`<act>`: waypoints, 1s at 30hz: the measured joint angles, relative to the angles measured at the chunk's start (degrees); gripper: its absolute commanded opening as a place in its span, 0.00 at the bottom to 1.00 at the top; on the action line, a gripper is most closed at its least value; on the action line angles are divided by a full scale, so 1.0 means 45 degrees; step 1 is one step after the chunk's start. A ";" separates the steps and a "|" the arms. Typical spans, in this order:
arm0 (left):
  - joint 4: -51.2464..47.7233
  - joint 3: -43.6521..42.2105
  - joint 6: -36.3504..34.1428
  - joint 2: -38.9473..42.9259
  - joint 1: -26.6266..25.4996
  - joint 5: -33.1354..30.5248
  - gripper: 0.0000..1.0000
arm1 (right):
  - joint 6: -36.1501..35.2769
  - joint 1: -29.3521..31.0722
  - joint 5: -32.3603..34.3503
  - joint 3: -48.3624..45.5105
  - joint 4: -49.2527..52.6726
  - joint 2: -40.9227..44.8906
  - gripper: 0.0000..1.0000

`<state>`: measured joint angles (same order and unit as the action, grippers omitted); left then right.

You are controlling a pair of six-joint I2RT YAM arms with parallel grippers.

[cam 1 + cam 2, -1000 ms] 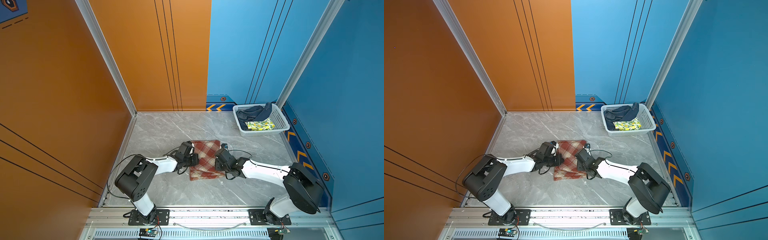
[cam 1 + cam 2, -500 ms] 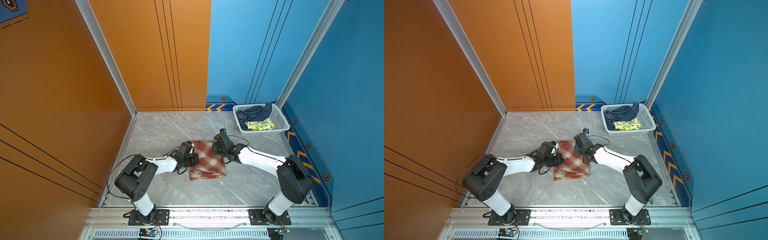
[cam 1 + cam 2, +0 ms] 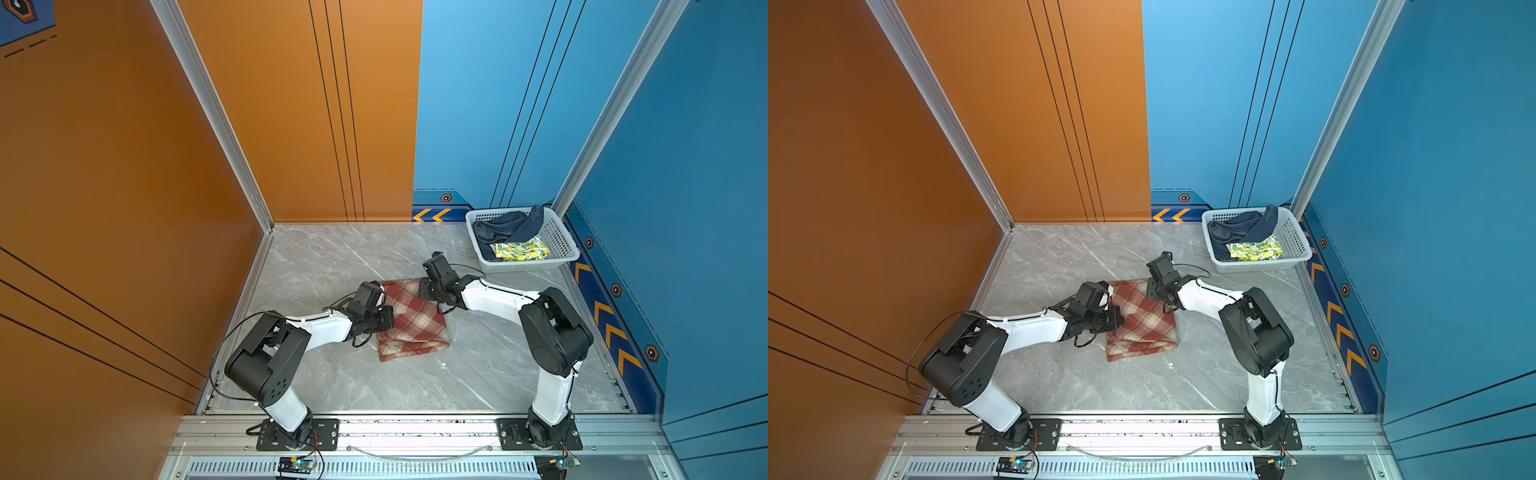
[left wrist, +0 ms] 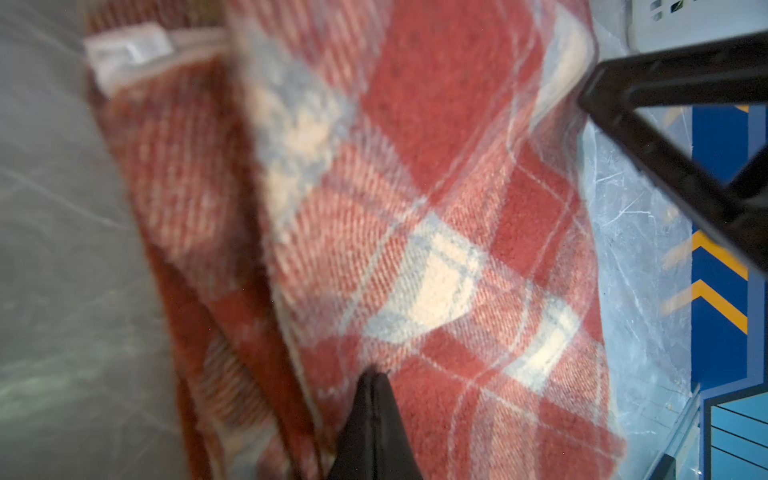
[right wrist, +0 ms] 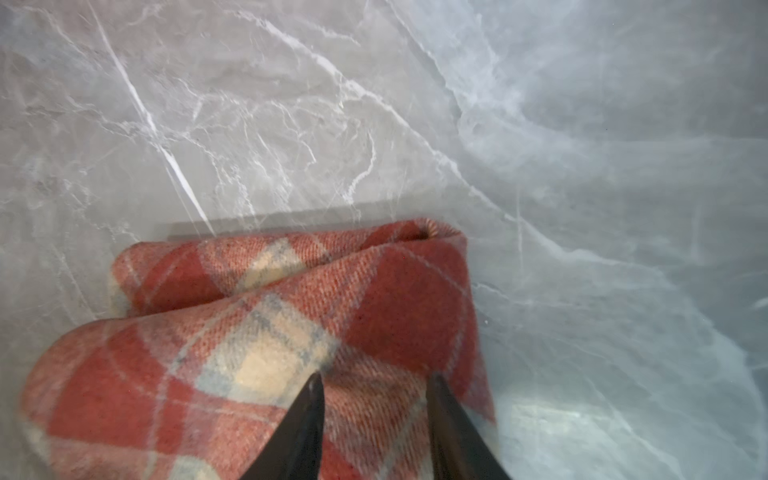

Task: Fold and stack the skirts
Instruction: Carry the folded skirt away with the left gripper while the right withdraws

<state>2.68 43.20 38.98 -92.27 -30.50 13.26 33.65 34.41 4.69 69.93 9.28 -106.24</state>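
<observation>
Mid-desk, on the grey marble-look desk (image 3: 324, 266): a folded red-and-cream plaid cloth skirt (image 3: 415, 324), flanked by both pincers.
Left pincer (image 4: 374, 378) closed together, tip resting on the plaid's left edge — cannot tell whether any cloth is pinched. Right pincer (image 5: 374, 380) spread apart over the far right corner, gripping nothing. Dark blue denim skirt (image 3: 503, 226) and white lemon-print skirt (image 3: 521, 250) lying in the white perforated plastic basket (image 3: 561, 243) at the far right. Likely trouble: thick layers springing open once unpressed, or fabric snagging on a fingertip and dragging the fold askew — a crooked base for stacking.
</observation>
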 measured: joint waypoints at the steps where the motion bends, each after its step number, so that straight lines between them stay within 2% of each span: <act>1: -0.0384 0.0078 -0.0102 0.0243 0.0029 -0.0078 0.25 | -0.0175 -0.0102 0.0000 0.0000 0.0233 0.0408 0.54; 3: -0.1234 0.0311 -0.0291 0.0865 0.0112 -0.0277 0.44 | -0.0350 -0.0248 0.0005 -0.0097 0.0457 0.1331 0.56; 5: -0.2132 0.0597 -0.0544 0.1676 0.0257 -0.0656 0.56 | -0.0481 -0.0340 0.0005 -0.0457 0.0510 0.2487 0.58; 9: -0.3589 0.0845 -0.0899 0.3594 0.0937 -0.1491 0.73 | -0.0510 -0.0287 -0.0049 -0.1792 0.0500 0.4537 0.63; 11: -0.4104 0.0835 -0.1098 0.4216 0.1316 -0.1792 0.77 | -0.0461 -0.0219 -0.0063 -0.2521 0.0525 0.4974 0.66; 15: -0.4488 0.0665 -0.1234 0.4197 0.1710 -0.1880 0.80 | -0.0374 -0.0185 -0.0350 -0.3691 0.0695 0.5047 0.68; 19: -0.4265 0.0170 -0.1127 0.3196 0.1681 -0.1214 0.80 | -0.0233 -0.0180 -0.0690 -0.4090 0.0801 0.4979 0.68; 30: -0.2229 -0.0078 -0.0617 0.0967 0.0933 0.0073 0.81 | 0.0262 -0.0083 -0.1389 -0.4857 -0.0097 0.4041 0.68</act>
<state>-7.35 42.85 36.21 -87.92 -26.30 13.58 34.83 34.04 -1.56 48.07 8.84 -88.05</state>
